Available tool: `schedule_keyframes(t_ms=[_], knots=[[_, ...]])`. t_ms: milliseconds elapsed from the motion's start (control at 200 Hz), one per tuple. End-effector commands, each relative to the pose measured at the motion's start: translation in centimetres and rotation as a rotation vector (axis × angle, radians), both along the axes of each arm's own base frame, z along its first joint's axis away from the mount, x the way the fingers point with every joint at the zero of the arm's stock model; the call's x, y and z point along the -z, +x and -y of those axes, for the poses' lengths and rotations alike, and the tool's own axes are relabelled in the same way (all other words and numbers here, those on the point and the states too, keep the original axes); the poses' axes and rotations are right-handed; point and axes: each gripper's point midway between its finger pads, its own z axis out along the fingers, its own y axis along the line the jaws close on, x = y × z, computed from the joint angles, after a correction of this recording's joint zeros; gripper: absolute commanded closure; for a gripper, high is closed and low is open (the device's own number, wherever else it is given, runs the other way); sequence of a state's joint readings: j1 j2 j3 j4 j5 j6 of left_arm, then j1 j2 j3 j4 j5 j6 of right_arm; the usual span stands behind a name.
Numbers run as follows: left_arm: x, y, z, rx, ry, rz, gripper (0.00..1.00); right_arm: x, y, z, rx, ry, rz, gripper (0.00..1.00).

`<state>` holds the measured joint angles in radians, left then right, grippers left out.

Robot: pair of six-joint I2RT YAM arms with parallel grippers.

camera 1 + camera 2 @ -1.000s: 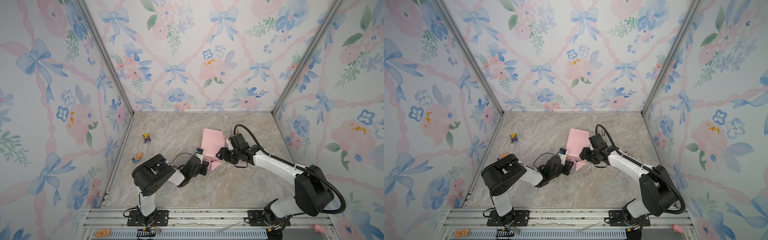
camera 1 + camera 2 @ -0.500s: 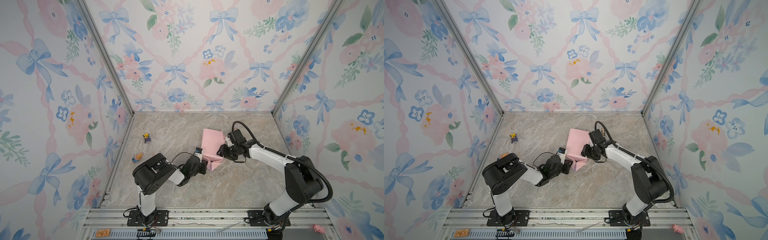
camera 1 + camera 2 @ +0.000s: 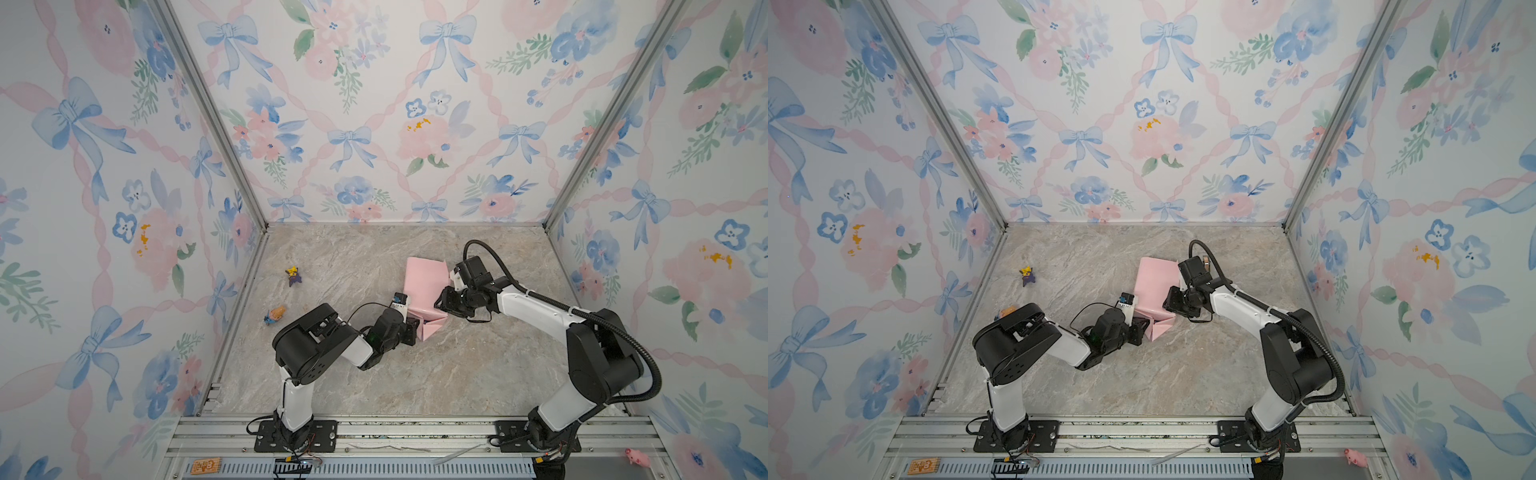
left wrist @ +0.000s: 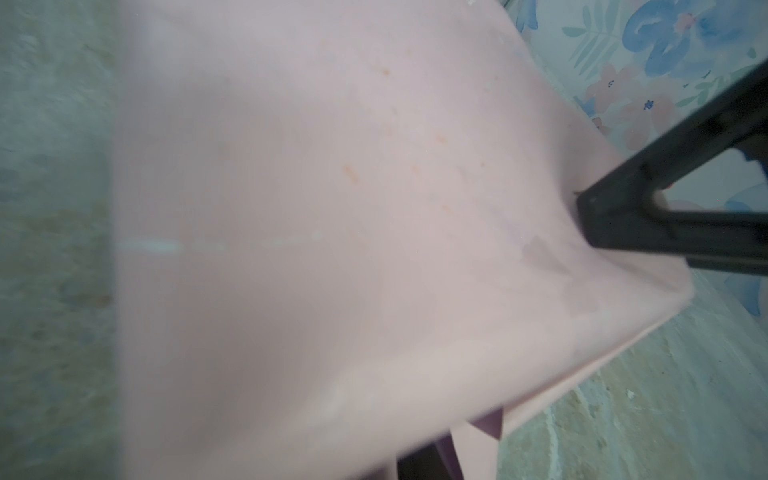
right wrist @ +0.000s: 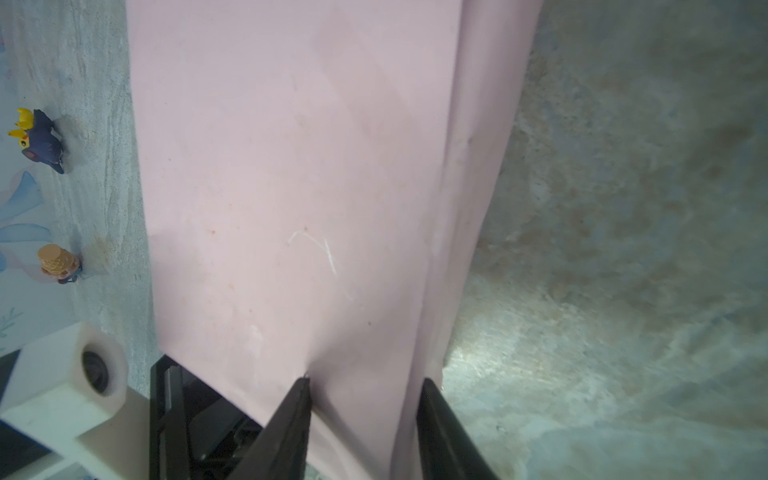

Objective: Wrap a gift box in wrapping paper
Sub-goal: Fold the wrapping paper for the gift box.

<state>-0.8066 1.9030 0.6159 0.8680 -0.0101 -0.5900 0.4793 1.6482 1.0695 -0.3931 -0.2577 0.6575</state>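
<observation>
Pink wrapping paper [image 3: 424, 286] lies folded at centre of worktop [image 3: 353, 374] | right gripper [image 5: 365, 380]: jaws apart, astride a paper ridge | left gripper [image 3: 409, 326]: at paper's near corner, grip I cannot tell

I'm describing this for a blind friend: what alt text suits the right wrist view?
Pale pink wrapping paper fills the middle, a fold of it between the black fingers of the right gripper. Two toy figures sit on the marble table.

wrapping paper [image 3: 424, 282]: 1 | figurines [image 3: 294, 276] [image 3: 275, 314]: 2 | pig [image 3: 638, 457]: 1 | arms [image 3: 316, 349] [image 3: 540, 309]: 2
</observation>
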Motion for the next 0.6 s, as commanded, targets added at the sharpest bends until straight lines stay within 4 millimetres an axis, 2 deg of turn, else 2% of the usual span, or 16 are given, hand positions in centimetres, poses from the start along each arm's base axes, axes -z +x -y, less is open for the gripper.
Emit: schedule_keyframes(t_ms=[0, 165, 595], knots=[[1.6, -1.7, -0.2, -0.012, -0.035, -0.120, 0.80, 2.1, -1.1, 0.5, -0.020, -0.053, -0.067, 0.58], [1.1, -2.3, -0.4, -0.052, -0.080, -0.158, 0.81, 2.3, -1.3, 0.6, -0.022, -0.059, -0.069, 0.58], [2.4, -4.4, -1.3, -0.125, -0.141, -0.302, 0.89, 2.2, -1.1, 0.4, -0.023, -0.053, -0.063, 0.58]])
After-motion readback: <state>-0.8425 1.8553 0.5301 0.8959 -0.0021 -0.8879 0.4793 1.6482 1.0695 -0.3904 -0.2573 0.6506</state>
